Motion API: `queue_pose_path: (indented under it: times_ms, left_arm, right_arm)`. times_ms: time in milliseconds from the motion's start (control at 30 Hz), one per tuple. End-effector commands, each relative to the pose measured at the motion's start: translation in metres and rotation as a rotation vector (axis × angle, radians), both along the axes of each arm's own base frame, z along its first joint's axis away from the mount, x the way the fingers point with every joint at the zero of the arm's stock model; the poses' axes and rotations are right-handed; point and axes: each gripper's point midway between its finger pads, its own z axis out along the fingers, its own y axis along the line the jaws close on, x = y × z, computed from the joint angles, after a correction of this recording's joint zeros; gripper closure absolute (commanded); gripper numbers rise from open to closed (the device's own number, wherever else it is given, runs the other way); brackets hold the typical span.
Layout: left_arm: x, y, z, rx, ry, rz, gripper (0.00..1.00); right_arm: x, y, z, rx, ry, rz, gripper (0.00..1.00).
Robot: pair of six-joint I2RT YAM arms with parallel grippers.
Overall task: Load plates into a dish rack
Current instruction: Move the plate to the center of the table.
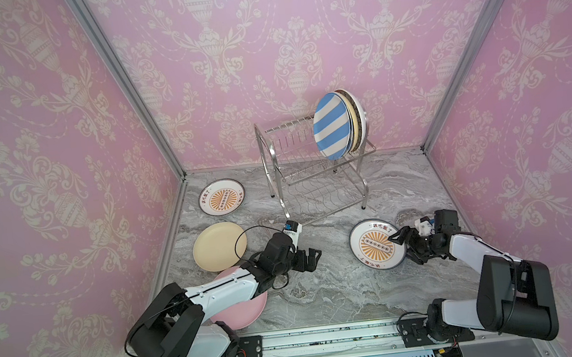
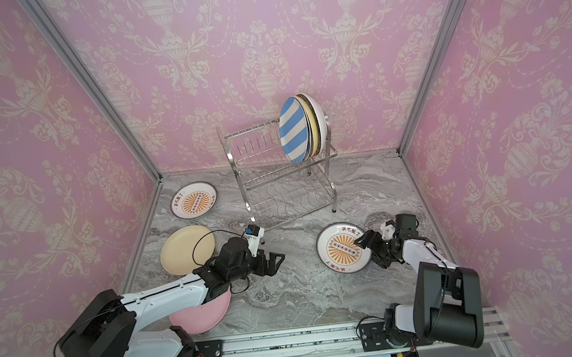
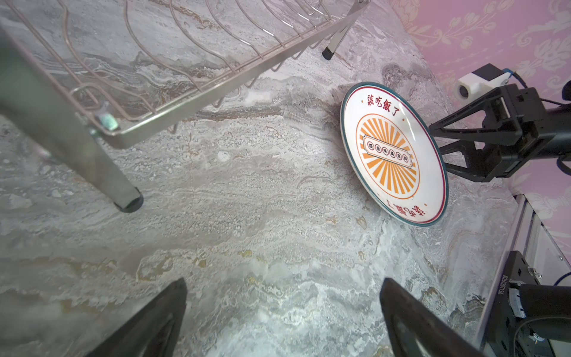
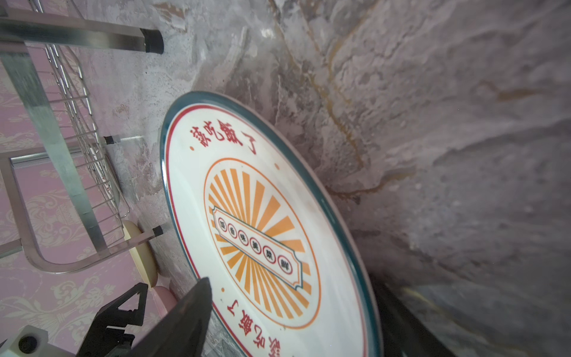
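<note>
A white plate with an orange sunburst lies at the right of the table. My right gripper is open and straddles its right rim, with one finger over the face and the other under the rim. My left gripper hovers open over bare table, holding nothing. The dish rack stands at the back. A blue-white striped plate stands upright at the right end of its upper tier, with more plates behind it. The lower tier holds nothing.
A second sunburst plate lies at the back left. A pale yellow plate lies nearer on the left. A pink plate is partly under my left arm. The rack's legs stand close to my left gripper. Pink walls close three sides.
</note>
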Motion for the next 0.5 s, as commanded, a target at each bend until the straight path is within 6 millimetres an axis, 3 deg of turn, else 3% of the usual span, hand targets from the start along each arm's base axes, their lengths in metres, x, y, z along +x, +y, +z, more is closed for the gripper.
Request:
queue_pose_path:
  times_ms: [0, 167, 467]
  left_arm:
    - [0.007, -0.022, 0.011, -0.02, -0.029, -0.067, 0.01]
    - [0.015, -0.038, 0.01, -0.035, -0.025, -0.101, 0.01]
    - [0.028, -0.079, -0.001, -0.041, 0.044, -0.208, 0.01]
  right_arm:
    - [-0.037, 0.007, -0.038, -0.03, 0.175, 0.038, 0.29]
    - [-0.032, 0.01, -0.038, -0.092, 0.173, 0.068, 0.3]
    - [-0.034, 0.012, -0.037, -0.105, 0.148, 0.089, 0.41]
